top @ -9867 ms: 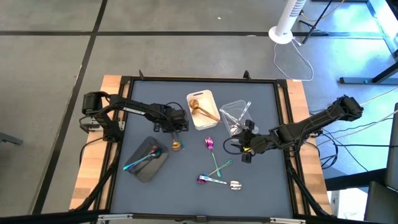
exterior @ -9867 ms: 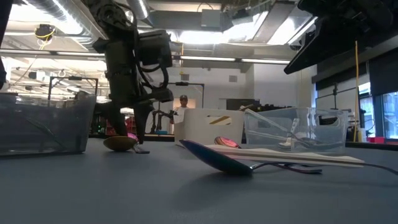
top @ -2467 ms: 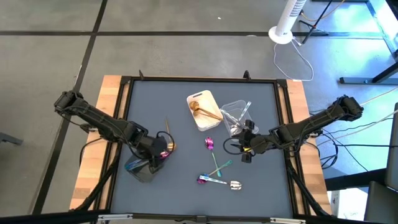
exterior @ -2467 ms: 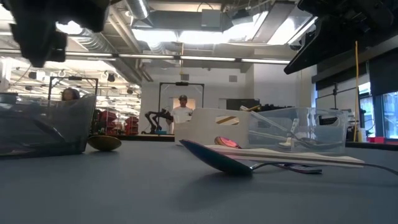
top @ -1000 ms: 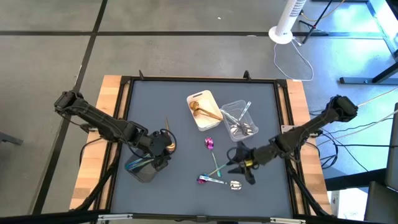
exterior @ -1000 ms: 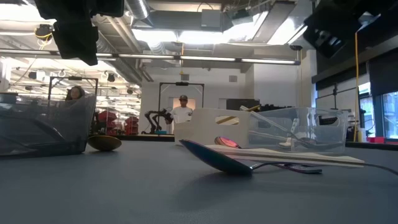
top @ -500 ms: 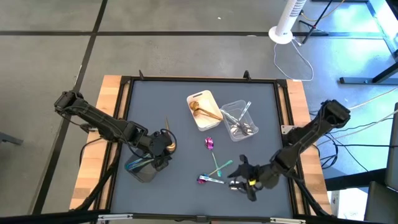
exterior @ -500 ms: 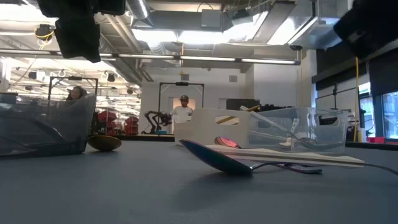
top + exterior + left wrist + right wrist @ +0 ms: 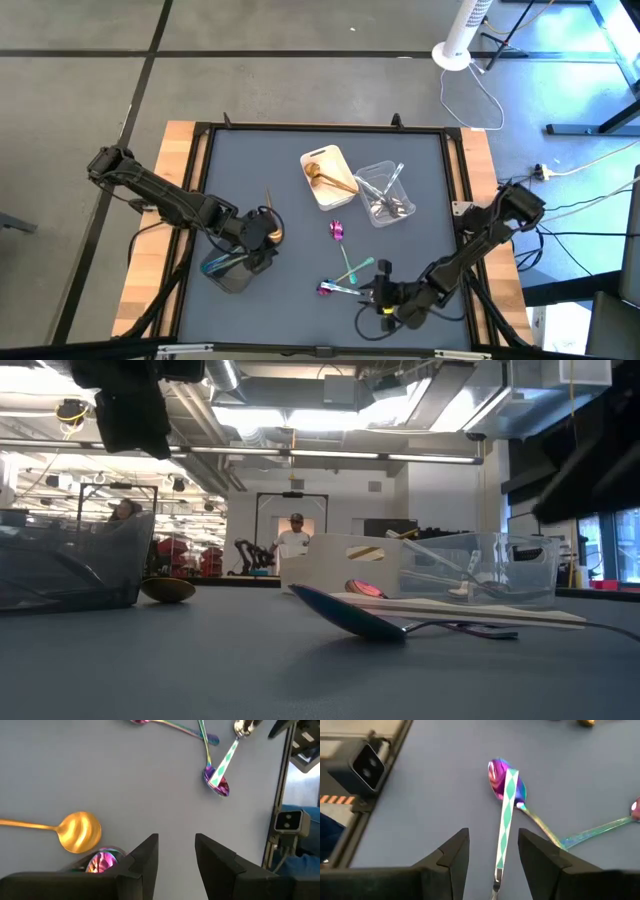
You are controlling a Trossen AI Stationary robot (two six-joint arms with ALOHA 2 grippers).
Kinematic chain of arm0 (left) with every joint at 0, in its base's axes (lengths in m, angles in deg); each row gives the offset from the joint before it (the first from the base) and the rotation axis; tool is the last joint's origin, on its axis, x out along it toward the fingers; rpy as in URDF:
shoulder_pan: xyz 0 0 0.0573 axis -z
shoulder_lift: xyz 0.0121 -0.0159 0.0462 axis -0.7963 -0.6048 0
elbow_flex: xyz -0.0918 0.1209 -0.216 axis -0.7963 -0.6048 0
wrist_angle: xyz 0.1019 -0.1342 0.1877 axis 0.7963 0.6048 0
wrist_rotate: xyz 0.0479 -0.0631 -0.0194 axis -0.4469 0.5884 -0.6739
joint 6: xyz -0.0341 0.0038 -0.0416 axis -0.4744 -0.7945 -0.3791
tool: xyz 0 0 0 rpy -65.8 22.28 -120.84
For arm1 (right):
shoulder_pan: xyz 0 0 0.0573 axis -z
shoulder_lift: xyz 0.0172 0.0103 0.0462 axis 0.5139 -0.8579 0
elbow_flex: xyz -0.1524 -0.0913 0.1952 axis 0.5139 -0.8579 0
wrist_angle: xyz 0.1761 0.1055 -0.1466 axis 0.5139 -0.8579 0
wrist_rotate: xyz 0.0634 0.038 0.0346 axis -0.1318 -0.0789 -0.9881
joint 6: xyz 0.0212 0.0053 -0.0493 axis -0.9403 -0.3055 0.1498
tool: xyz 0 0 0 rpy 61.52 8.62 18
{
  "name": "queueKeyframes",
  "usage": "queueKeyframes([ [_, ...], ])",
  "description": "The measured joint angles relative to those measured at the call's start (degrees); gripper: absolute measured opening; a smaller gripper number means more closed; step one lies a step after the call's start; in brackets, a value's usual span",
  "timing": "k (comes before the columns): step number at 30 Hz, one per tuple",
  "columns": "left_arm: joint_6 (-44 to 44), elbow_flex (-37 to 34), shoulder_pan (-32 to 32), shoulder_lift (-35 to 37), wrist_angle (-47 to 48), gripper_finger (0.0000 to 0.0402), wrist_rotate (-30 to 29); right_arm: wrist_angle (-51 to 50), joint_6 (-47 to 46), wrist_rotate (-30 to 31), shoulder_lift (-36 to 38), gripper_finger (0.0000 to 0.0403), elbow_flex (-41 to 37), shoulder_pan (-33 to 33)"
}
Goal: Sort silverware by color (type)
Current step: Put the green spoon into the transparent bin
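A silver piece (image 9: 506, 822) lies near the table's front edge, its thin handle resting across the bowl of an iridescent spoon (image 9: 496, 779). My right gripper (image 9: 494, 857) stands low over it, open, one finger on each side of the handle's near end; I see no touch. More iridescent spoons (image 9: 337, 232) lie at mid-table. A gold spoon (image 9: 77, 831) rests on the mat just beyond my left gripper (image 9: 175, 857), which hangs open and holds nothing above the dark grey tray (image 9: 225, 270). That tray holds an iridescent piece (image 9: 100, 862).
A white tray (image 9: 325, 175) with gold pieces and a clear tray (image 9: 385, 193) with silver pieces stand at the far middle. The table's black rim (image 9: 455, 200) runs along the right. People stand in the room far beyond the table.
My right gripper has swung toward the table's near edge and a little left, sinking and rolling, and now sits over the silver piece by the front edge. Its fingers have kept their gap. The gold spoon by my left gripper has shifted a little left; the other silverware has not moved.
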Motion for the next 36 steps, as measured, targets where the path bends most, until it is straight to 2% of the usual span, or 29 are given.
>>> queueKeyframes([
  [10,0.01,0.01,0.00,0.00,-0.81,0.0123,-0.85,-4.85,-5.39,-0.14,-2.63,0.0159,0.06,0.00],
  [26,0.02,0.01,-0.01,0.00,-0.77,0.0123,-0.83,-5.36,-7.51,-0.23,-2.60,0.0159,0.06,0.95],
  [31,0.02,0.01,-0.02,0.00,-0.77,0.0123,-0.81,-5.45,-8.51,-3.85,-2.60,0.0159,0.06,2.02],
  [36,0.02,0.01,-0.02,0.00,-0.75,0.0123,-0.83,-5.45,-8.57,-3.34,-2.62,0.0159,0.06,1.99],
])
